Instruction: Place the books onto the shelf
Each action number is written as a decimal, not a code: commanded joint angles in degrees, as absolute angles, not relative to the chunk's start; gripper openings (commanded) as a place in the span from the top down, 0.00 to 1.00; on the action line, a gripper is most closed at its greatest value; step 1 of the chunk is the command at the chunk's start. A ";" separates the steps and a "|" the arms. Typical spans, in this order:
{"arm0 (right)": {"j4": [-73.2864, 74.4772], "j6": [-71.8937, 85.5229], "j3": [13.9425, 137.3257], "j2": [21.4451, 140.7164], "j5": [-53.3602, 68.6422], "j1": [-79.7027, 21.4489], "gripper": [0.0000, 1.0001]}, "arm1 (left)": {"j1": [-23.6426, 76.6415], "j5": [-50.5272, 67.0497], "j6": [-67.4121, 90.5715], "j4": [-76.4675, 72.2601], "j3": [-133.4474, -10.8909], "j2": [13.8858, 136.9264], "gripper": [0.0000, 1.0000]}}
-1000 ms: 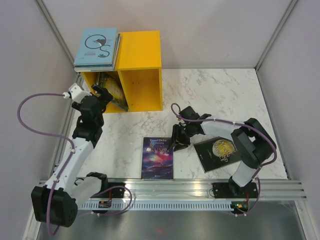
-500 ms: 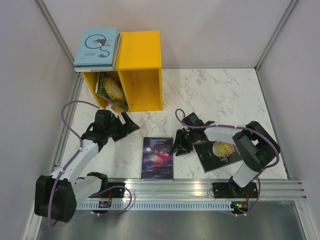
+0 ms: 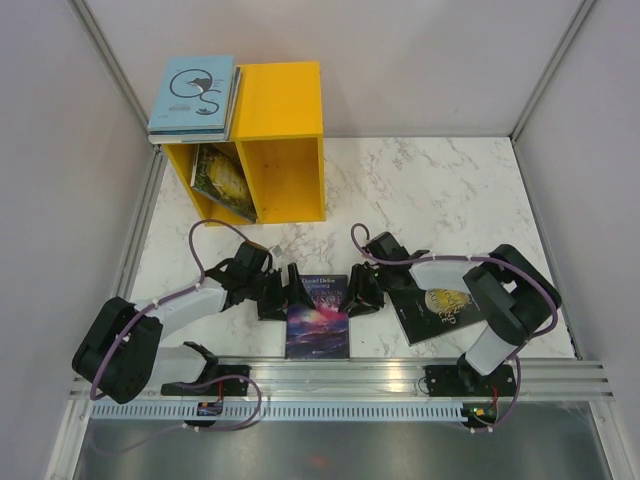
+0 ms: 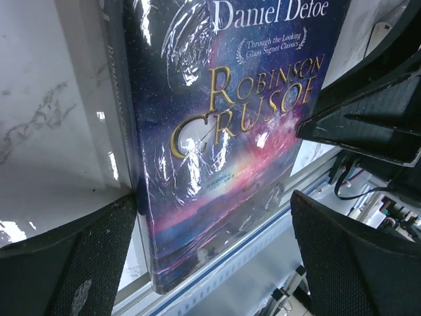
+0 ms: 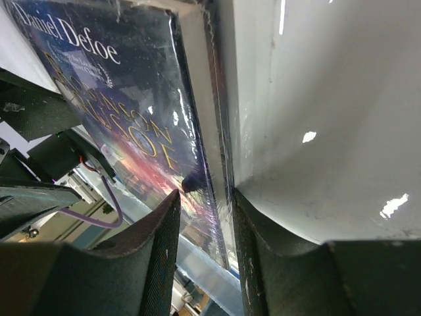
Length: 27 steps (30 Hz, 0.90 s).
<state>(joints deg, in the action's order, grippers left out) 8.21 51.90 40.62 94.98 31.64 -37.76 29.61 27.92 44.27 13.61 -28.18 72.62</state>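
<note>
Marble tabletop [image 3: 450, 190], purple galaxy book [image 3: 318, 320] near its front edge, left tool [image 3: 284, 294] spread wide at the book's left edge, right tool [image 3: 359, 293] pinching its right edge

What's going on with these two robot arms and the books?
Both arms are working on one book. The right end effector pinches the right edge of the purple galaxy book, near the front edge of the marble table. The left end effector stands wide open at the book's left side, not gripping. A black-and-gold book lies beside them. The yellow shelf has a stack of books on top and a green book leaning in its left compartment.
</note>
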 commanded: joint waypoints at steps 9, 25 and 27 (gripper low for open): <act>5.89 52.56 38.50 98.96 28.13 -40.52 0.58 | 32.96 25.72 45.55 7.70 -28.81 74.19 0.02; 4.04 53.79 35.95 98.97 27.86 -41.04 0.58 | 35.50 29.97 53.69 -10.44 -23.82 69.43 0.39; 3.96 54.05 35.77 98.79 27.86 -41.05 0.58 | 36.03 31.64 54.67 -13.53 -23.99 70.13 0.39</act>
<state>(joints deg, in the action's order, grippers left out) 2.02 54.54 38.39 95.88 34.30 -39.48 33.85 23.29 48.14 1.78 -22.61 70.61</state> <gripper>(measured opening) 0.421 0.622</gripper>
